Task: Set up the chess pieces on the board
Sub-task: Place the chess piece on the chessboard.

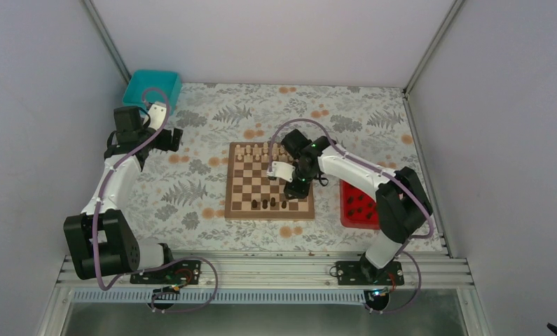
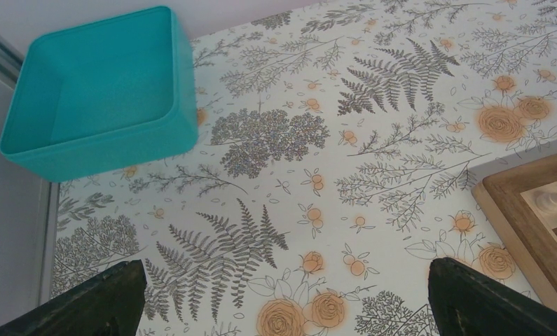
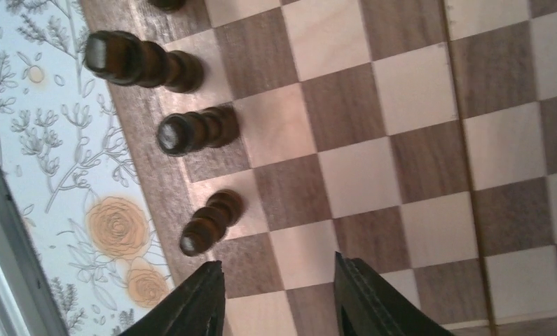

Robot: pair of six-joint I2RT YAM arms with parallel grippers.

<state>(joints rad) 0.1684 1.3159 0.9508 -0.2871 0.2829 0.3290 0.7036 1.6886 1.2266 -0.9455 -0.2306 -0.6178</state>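
Right gripper hangs parted, empty, over the board; chess pieces at ten o'clock line the edge row, likely back rank; left gripper gapes empty.

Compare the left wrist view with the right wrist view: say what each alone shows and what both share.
Only left wrist: the teal bin and pale pieces at a corner of the board. Only right wrist: dark chess pieces standing in a row along the board's edge. Both: the floral cloth, the board's rim, and an open, empty gripper: left gripper there, right gripper here.
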